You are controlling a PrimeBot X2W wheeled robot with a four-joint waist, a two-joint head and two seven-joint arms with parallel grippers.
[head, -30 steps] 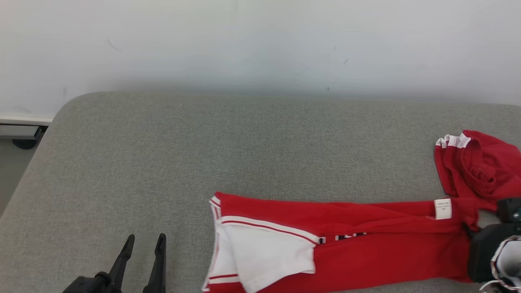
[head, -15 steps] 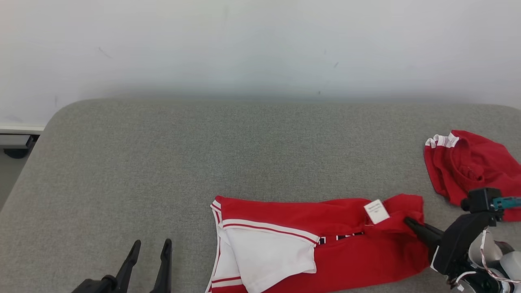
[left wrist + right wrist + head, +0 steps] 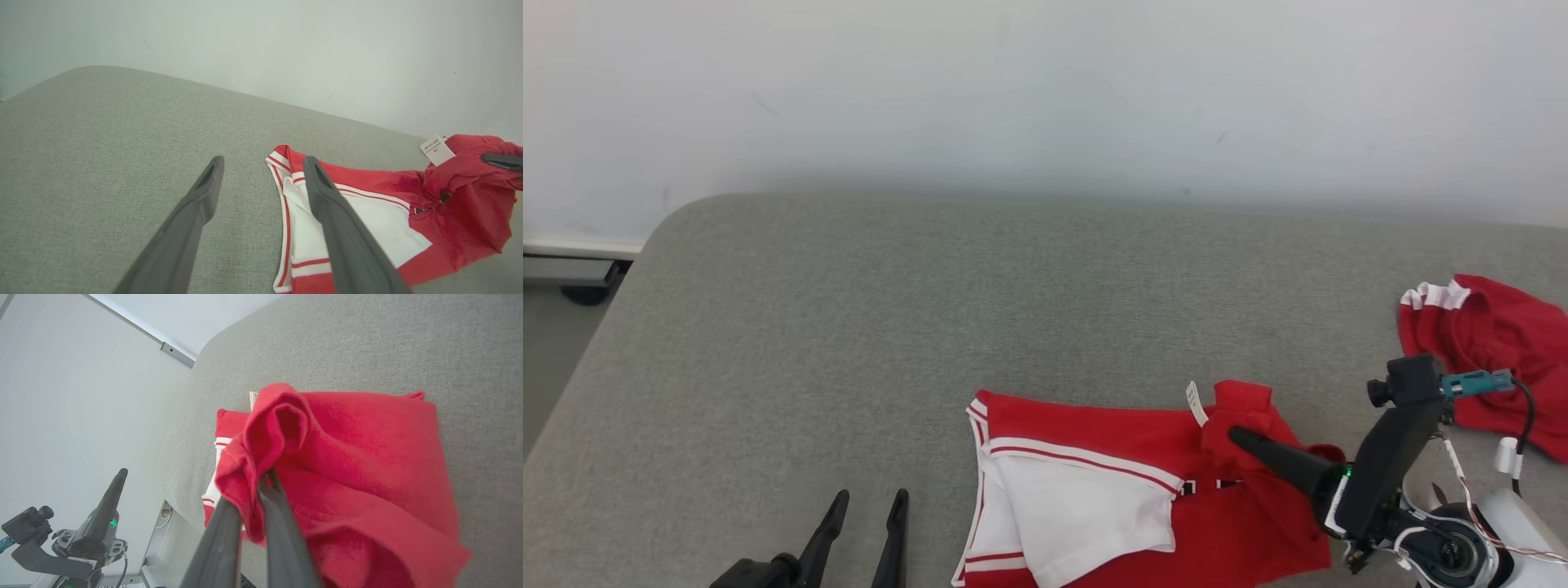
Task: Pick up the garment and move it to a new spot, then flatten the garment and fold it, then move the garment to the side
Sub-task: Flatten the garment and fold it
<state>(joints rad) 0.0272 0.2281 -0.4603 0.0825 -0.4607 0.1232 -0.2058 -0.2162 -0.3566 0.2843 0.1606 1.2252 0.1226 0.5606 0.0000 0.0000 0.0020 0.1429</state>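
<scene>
Since a second ago: the right gripper (image 3: 1240,435) has hauled the right-hand end of the red and white knit garment (image 3: 1094,429) back toward the robot's left. Cloth that lay stretched out long is now doubled over itself. The small white care label (image 3: 1194,403) has travelled with it and now stands close to the white panel. The camera has drifted a little too. The left gripper (image 3: 870,498) sits much as before.

Right gripper: fingers together, clamped on a bunched fold of red cloth, with that fold raised off the layer beneath. Left gripper: fingers apart, holding nothing, near the garment's striped end on its left side.

The garment lies on the grey woven-fabric padded surface (image 3: 931,310), near its front edge and right of centre in the head view. A crumpled second red garment with white cuff stripes (image 3: 1494,351) lies well apart at the far right.

View differences:
- The head view takes in both grippers and the second red piece, with the label edge-on.
- The left wrist view gives the label face-on; it is printed but too small to read. One right finger is buried in the red bunch.
- The right wrist view shows the pinch close up, with cloth curling over one fingertip. The left gripper is side-on against the pale wall (image 3: 61,396).

Long axis: left to right across the head view, roughly parallel to the surface's front edge. The white-trimmed striped end points to the robot's left. The gripped end is turned back over the middle.
</scene>
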